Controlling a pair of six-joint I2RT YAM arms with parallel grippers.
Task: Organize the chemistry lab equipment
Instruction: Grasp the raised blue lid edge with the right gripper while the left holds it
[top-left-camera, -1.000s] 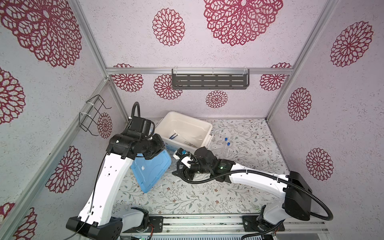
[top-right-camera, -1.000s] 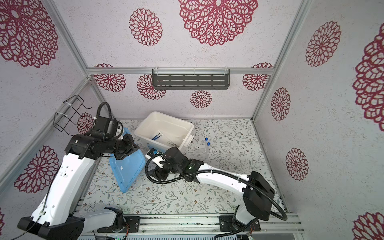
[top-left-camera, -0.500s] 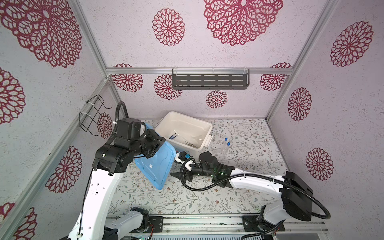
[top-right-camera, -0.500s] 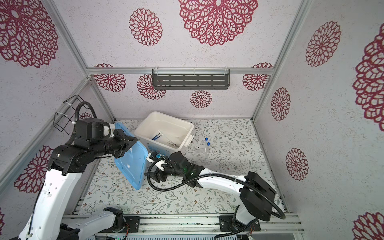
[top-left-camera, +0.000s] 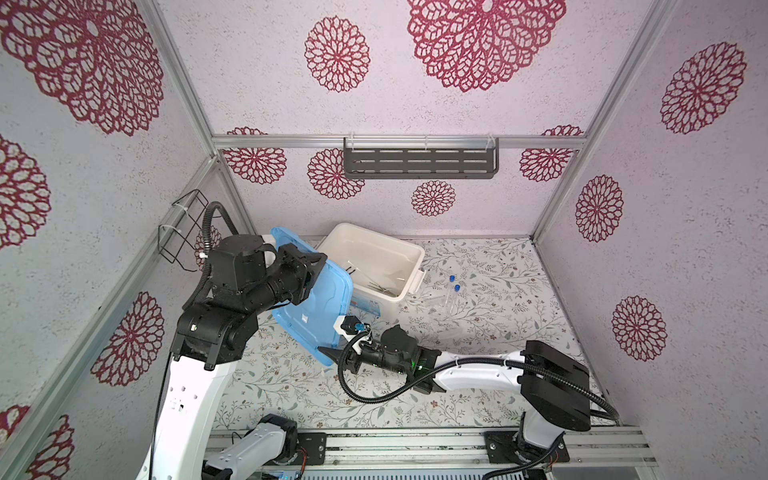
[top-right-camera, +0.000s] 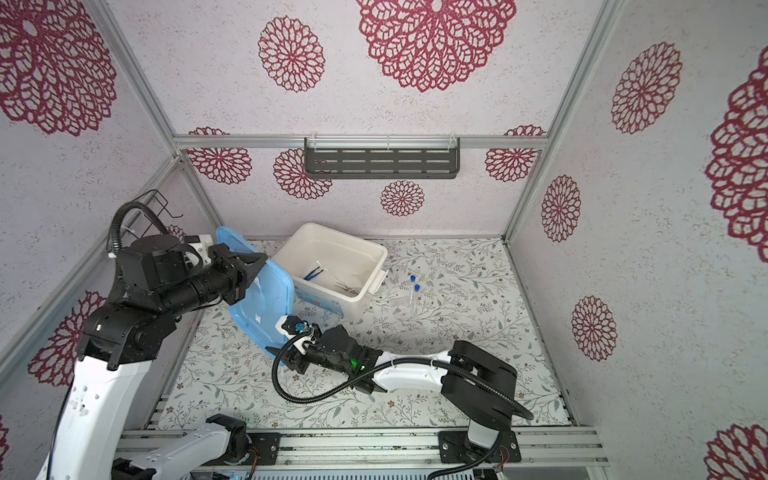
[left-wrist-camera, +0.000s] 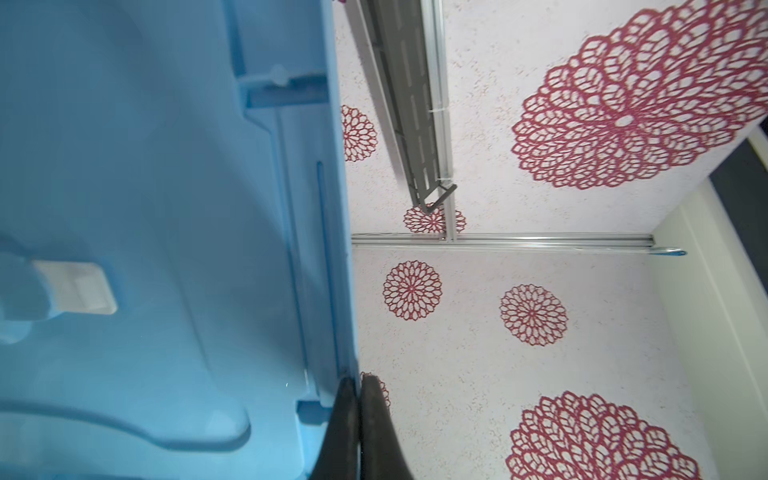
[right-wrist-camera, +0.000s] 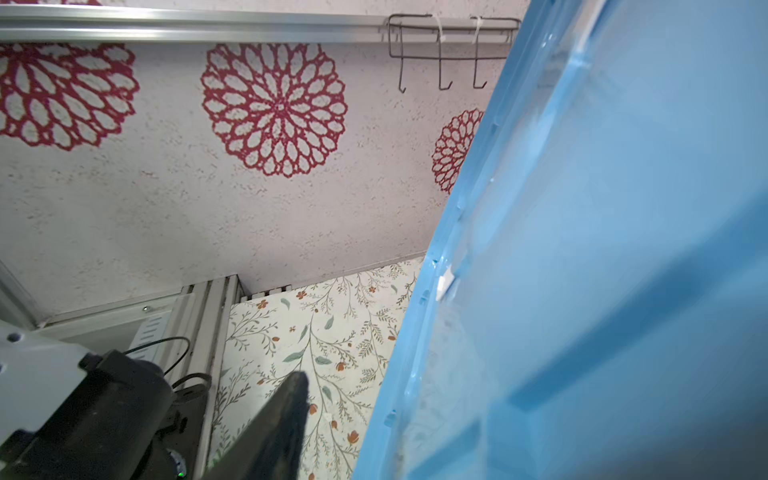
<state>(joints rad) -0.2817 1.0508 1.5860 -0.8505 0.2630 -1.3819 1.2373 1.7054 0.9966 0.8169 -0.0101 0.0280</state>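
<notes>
Can see two test tubes lying on the table just beside the white box, not put in yet. Can see blue tweezers and grey tweezers down inside the box, so partly tidy.

Holds the blue lid up on its edge next to the box, likely to keep the box open for the tubes. Pinches the lid's top rim with the left gripper, fingers squeezed tight on it.

Reaches to the lid's low corner with the right gripper. Shows only one finger there, beside the lid's edge, with the gripper still open, not gripping yet. Maybe there to steady the lid so nothing tips.
</notes>
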